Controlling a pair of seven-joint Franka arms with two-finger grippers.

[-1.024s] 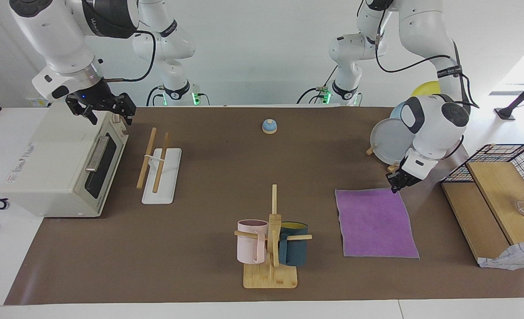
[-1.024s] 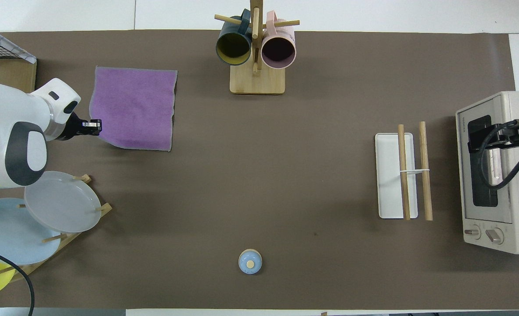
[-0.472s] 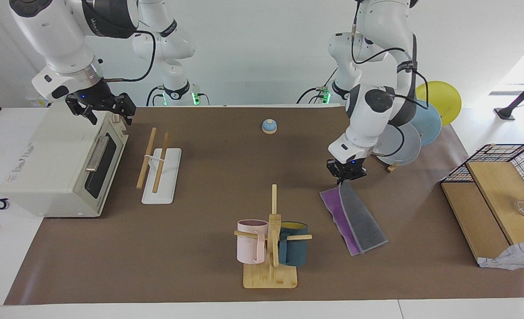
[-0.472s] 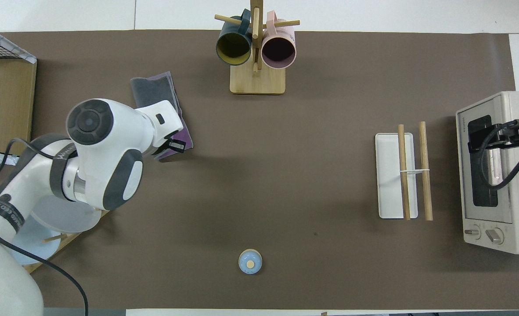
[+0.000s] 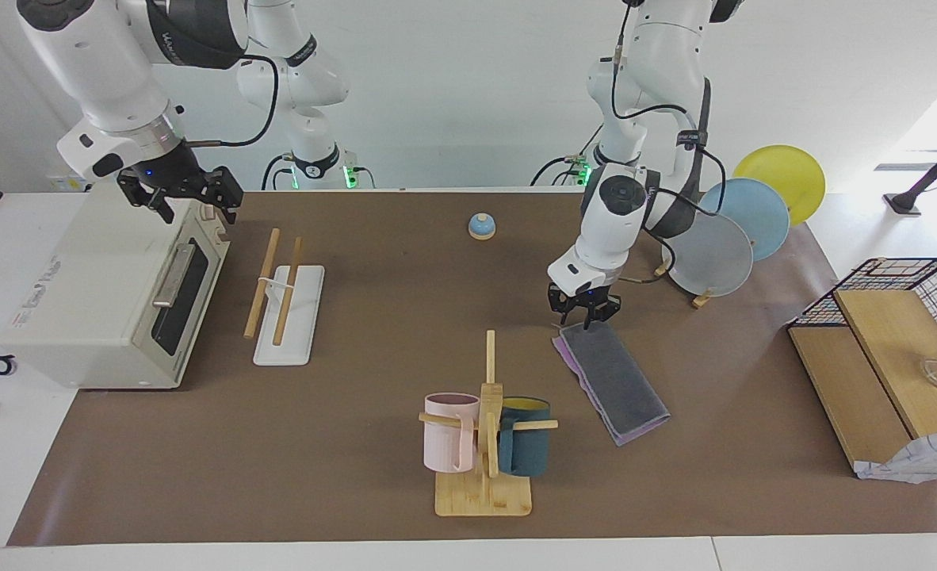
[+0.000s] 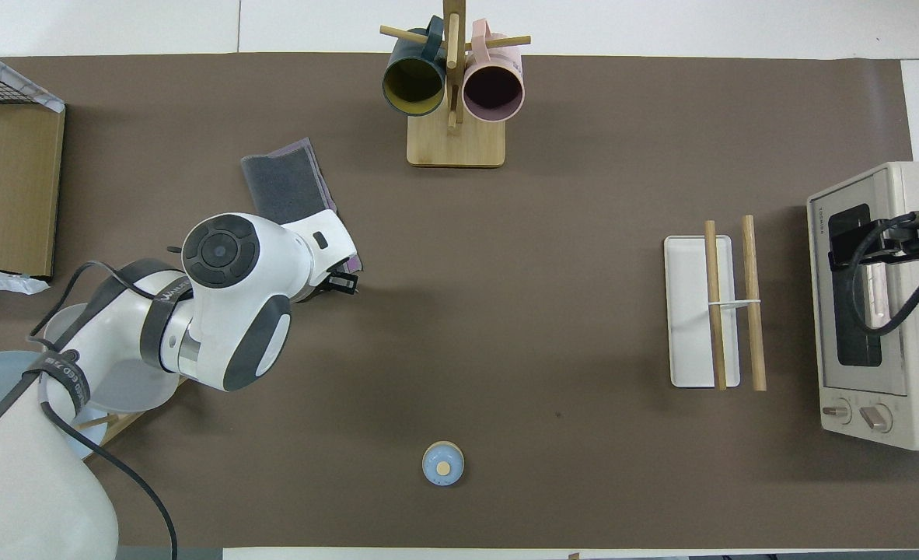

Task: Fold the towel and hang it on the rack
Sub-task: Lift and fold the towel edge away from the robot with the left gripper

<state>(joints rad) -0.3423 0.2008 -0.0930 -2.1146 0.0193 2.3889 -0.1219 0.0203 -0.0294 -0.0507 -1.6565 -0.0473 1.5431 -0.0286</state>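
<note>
The towel (image 5: pixel 615 377) lies folded in half on the brown mat, dark grey face up, with a thin purple strip along one edge. It lies beside the mug stand, toward the left arm's end; it also shows in the overhead view (image 6: pixel 284 183). My left gripper (image 5: pixel 582 321) is open, low over the towel's end nearer the robots, and holds nothing; it also shows in the overhead view (image 6: pixel 344 284). The rack (image 5: pixel 302 317), two wooden rods on a white base, stands beside the toaster oven, bare. My right gripper (image 5: pixel 191 208) waits over the oven's top.
A toaster oven (image 5: pixel 96 301) stands at the right arm's end. A bamboo stand with pink and teal mugs (image 5: pixel 484 444) is mid-table. A plate stand (image 5: pixel 714 254) and a wooden box with a wire basket (image 5: pixel 881 349) are at the left arm's end. A small blue bell (image 5: pixel 481 227) sits near the robots.
My left gripper took the flat purple towel's corner, carried it over toward the mug stand and folded the towel in half, grey face up. It has let go. The right arm has not moved.
</note>
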